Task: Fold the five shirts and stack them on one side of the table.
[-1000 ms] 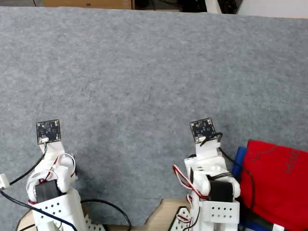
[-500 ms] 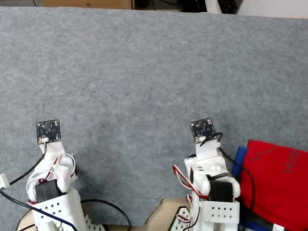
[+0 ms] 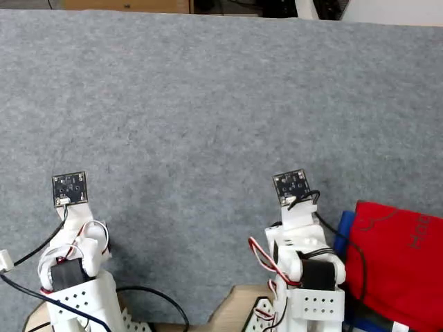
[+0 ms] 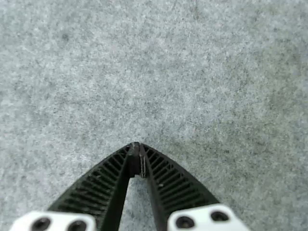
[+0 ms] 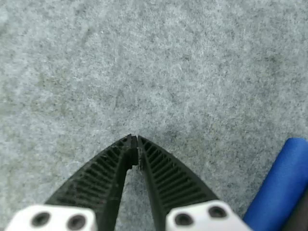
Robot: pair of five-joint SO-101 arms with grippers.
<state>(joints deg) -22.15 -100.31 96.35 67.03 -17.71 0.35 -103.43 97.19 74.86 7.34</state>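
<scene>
1. Where the high view looks down, a grey felt-like cover (image 3: pixel 221 104) spreads over nearly the whole table, its nap flat and even.
2. At the bottom middle of that frame a small patch of bare wooden tabletop (image 3: pixel 232 304) shows past the cover's edge, between the two arm bases.
3. Along the top edge runs a thin strip of the room: a wooden board (image 3: pixel 124 5) at upper left, dark shapes in the middle that cannot be made out, and a pale surface (image 3: pixel 394 10) at upper right.
4. The left arm (image 3: pixel 69 263) stands at the lower left of the frame, and the right arm (image 3: pixel 304 266) at lower middle-right, each with white parts and loose cables.
5. The left gripper (image 4: pixel 136 149) hangs over bare grey cover, its ribbed black jaws pressed together at the tips with nothing between them.
6. The right gripper (image 5: pixel 134 142) is likewise pinched closed and holds nothing, over the same grey cover.
7. A folded red shirt (image 3: pixel 398 256) lies in the lower right corner of the high view, just beside the right arm's base.
8. A blue shirt (image 3: pixel 344 232) lies under the red one, its rounded fold showing along the side nearer the arm; the right wrist view catches that fold near the claw. How many garments lie beneath cannot be told.
</scene>
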